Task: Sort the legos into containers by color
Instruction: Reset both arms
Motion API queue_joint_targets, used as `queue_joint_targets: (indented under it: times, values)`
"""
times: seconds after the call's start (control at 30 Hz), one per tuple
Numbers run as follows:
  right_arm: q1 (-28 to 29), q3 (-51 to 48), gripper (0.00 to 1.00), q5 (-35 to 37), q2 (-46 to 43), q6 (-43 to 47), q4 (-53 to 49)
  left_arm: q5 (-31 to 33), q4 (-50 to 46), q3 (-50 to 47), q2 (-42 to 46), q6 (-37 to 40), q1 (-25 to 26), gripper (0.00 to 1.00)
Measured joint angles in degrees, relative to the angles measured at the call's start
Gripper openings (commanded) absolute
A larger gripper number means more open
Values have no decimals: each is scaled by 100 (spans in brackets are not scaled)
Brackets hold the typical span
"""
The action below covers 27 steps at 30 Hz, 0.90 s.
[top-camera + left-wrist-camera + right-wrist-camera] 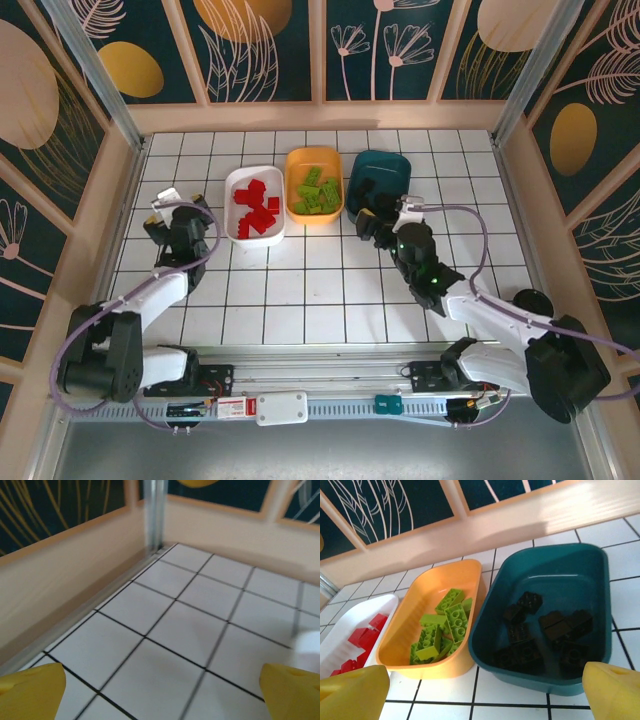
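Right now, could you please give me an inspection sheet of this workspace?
Surface: white tiled table with dark grid lines.
Job's things: red bricks in the white tray; green bricks in the orange tray; black bricks in the teal tray; the trays stand side by side.
Clutter: a round black object at the table's right edge, by the right arm.
Grippers: left gripper open over bare tiles; right gripper open, facing the trays; both hold nothing.
Cables: lilac cables loop along each arm.
Surroundings: beige walls with dark floral panels.
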State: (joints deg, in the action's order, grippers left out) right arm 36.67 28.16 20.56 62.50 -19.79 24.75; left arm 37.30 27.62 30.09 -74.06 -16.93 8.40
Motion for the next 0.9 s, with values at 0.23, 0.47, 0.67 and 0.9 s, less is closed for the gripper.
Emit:
queue_joint_targets:
  times: [0.23,0.47,0.67,0.9]
  values:
    - [-181,-243,99,382,-420,-4,81,-452,1770,-1204,-507,619,-247,99]
    - [-420,-527,99,839,-857,-31,70,-1060,3340,-1480,-1056,999,-310,99]
    - [-824,-654,99,940,-1174,-151,-81,-1620,4304,-1860,-1300,1137,-468,99]
    - [-1318,-1300,99,828,-1521,511,302,-1565,4457,-1845,-1303,1132,-468,99]
